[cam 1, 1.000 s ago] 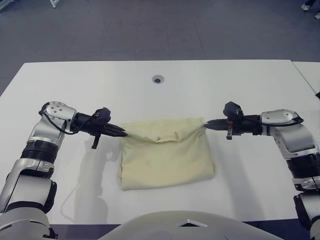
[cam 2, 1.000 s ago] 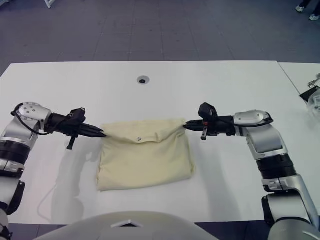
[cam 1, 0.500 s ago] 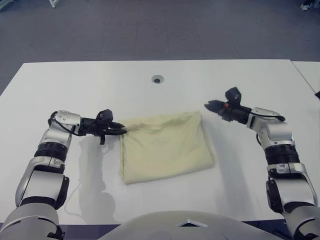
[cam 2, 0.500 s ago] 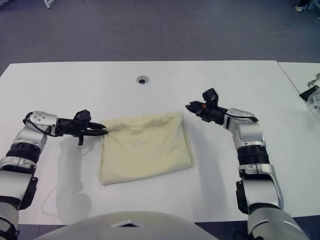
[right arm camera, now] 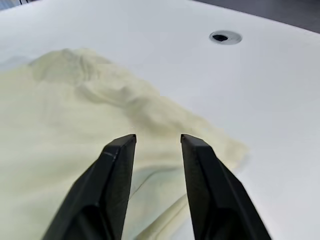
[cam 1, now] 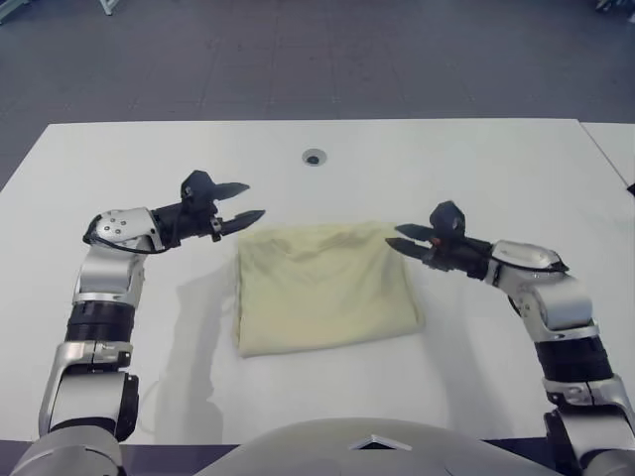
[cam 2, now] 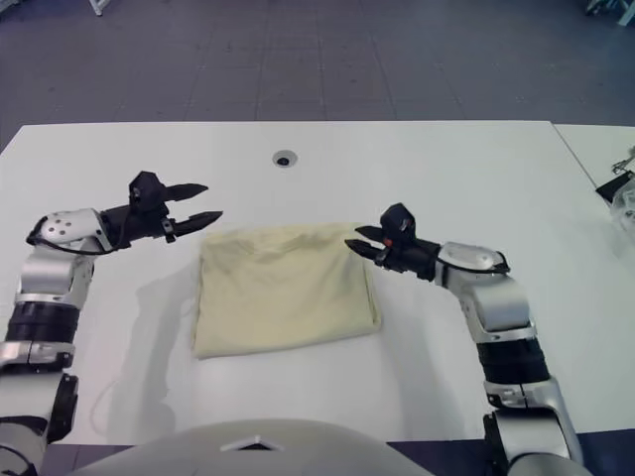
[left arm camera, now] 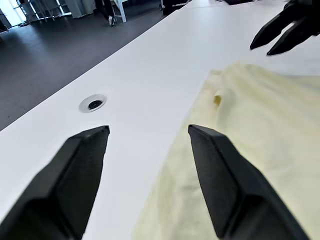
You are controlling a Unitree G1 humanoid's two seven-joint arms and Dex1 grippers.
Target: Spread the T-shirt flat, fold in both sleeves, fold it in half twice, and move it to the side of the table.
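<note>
The pale yellow T-shirt [cam 1: 322, 288] lies folded into a rough rectangle on the white table [cam 1: 476, 169], near its middle. My left gripper [cam 1: 254, 199] is open and holds nothing, just beyond the shirt's far left corner and apart from it. My right gripper [cam 1: 393, 235] is open too, at the far right corner, its tips close over the cloth edge. The left wrist view has the shirt [left arm camera: 250, 125] beyond my open left gripper [left arm camera: 147, 129], with the right gripper [left arm camera: 285, 30] farther off. The right wrist view looks between the open right gripper [right arm camera: 157, 137] at the rumpled corner of the shirt [right arm camera: 75, 115].
A round cable hole [cam 1: 314, 157] sits in the table beyond the shirt. A second table with a few objects [cam 2: 620, 188] adjoins the right side. Bare tabletop lies to the left, right and far side of the shirt.
Both grippers have let go of the shirt's far corners and opened. The shirt has settled flat. My left gripper moved up and away; my right gripper came back near the right corner.
</note>
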